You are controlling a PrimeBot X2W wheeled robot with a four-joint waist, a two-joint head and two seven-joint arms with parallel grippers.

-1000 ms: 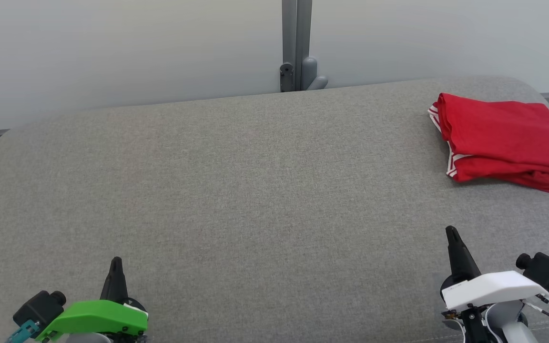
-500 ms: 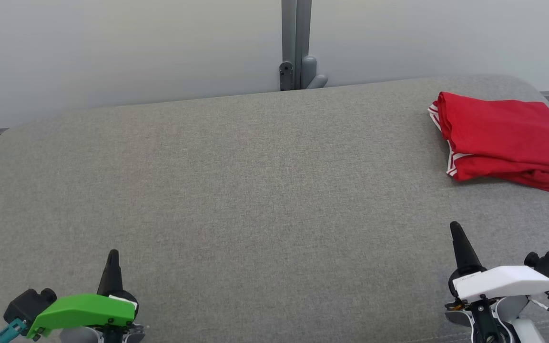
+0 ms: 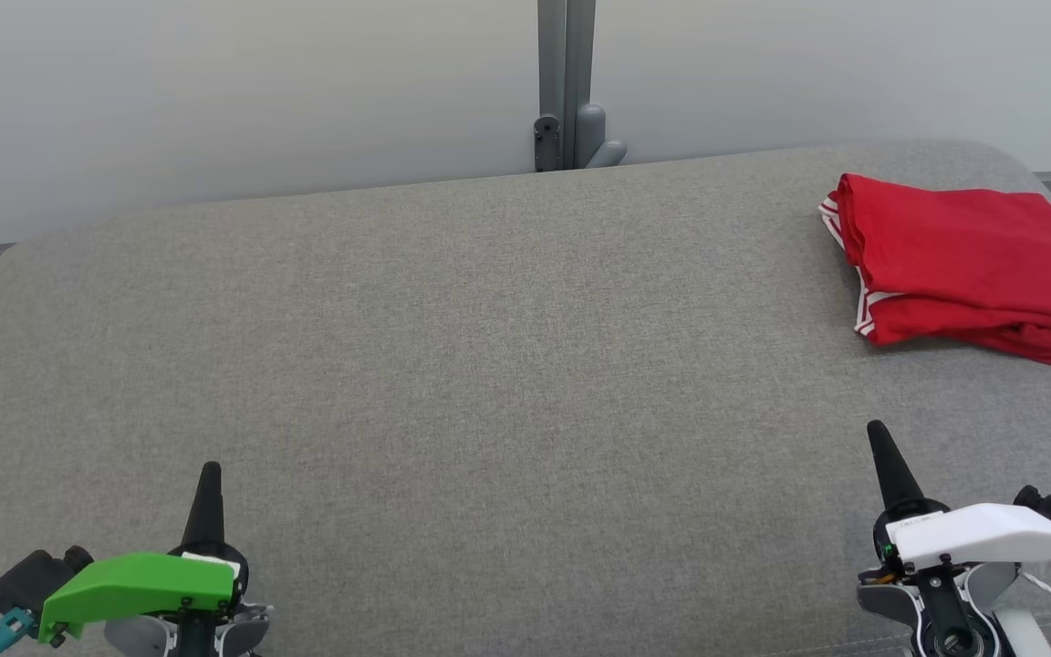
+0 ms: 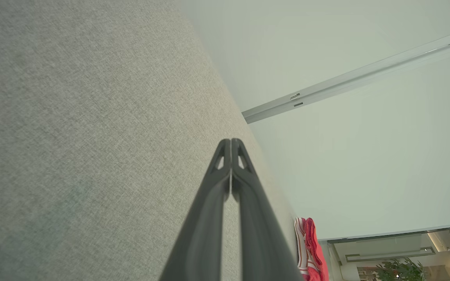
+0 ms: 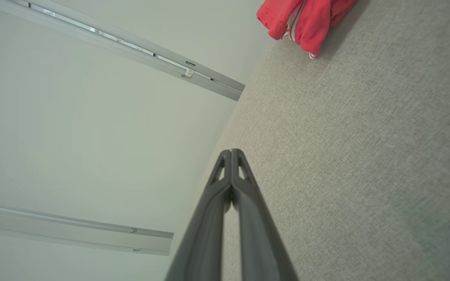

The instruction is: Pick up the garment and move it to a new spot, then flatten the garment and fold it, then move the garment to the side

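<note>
Looking down from the head: red garment folded at far right of grey cushion, well ahead of right gripper, far across from left gripper; both pinched closed, empty. Left wrist: fingers pressed together, garment low right beyond tips. Right wrist: fingers together, garment upper right, apart.

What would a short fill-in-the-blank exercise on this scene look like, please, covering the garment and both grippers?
1. The folded garment is ____ in colour, with white stripes along one edge.
2. It lies on the grey padded surface, on the robot's ____ side.
3. The left gripper and the right gripper both hold nothing, and their jaws are ____.

Missing words: red; right; shut.
</note>
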